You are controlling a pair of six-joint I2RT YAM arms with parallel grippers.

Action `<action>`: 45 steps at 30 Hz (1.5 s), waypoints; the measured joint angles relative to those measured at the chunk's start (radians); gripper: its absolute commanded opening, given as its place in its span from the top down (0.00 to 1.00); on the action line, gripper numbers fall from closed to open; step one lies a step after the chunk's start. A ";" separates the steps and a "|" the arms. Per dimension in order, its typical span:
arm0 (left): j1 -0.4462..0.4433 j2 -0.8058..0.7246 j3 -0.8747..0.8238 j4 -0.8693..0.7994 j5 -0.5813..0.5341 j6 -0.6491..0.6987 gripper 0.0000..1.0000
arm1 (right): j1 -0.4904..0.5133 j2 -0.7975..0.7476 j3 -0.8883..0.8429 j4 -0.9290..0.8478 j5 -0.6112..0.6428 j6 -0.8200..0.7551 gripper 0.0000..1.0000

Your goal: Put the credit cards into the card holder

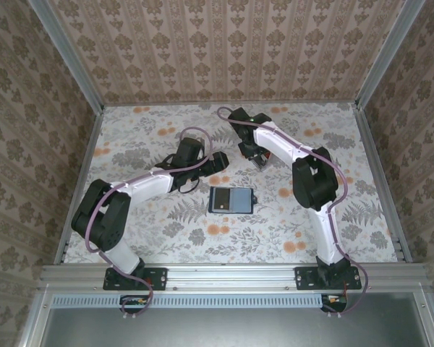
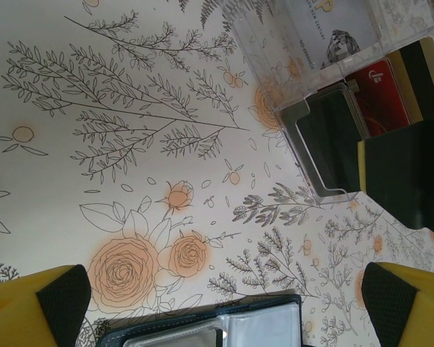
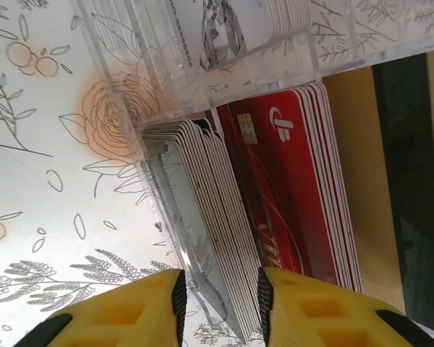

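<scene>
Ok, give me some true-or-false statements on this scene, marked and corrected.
1. The left gripper is wide open. True.
2. The card holder lies folded shut. False: it lies open, clear pockets showing.
3. A red card stands in the clear box. True.
4. The right gripper hovers over bare table. False: it straddles grey cards in the box.
</scene>
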 measured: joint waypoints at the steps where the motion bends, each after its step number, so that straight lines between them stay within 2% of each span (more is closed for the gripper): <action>1: 0.000 0.000 0.000 0.000 -0.002 0.000 0.00 | 0.001 0.005 0.000 0.000 0.005 -0.004 0.65; 12: 0.000 0.000 0.000 -0.010 -0.007 -0.008 0.00 | 0.040 0.051 0.011 0.002 0.137 -0.055 0.60; 18: 0.001 0.000 0.000 -0.014 -0.008 -0.014 0.00 | 0.078 0.077 0.011 0.017 0.256 -0.087 0.59; 24: 0.006 0.000 0.000 -0.014 -0.010 -0.023 0.00 | 0.094 0.079 0.003 0.054 0.333 -0.115 0.65; 29: 0.008 0.000 0.000 -0.015 -0.011 -0.023 0.00 | 0.094 0.079 -0.003 0.065 0.359 -0.127 0.69; 36: 0.008 -0.002 -0.005 -0.016 -0.015 -0.023 0.00 | 0.094 0.079 -0.012 0.072 0.343 -0.126 0.63; 45: 0.015 -0.014 -0.022 -0.017 -0.035 -0.031 0.00 | 0.092 0.081 -0.018 0.081 0.339 -0.127 0.62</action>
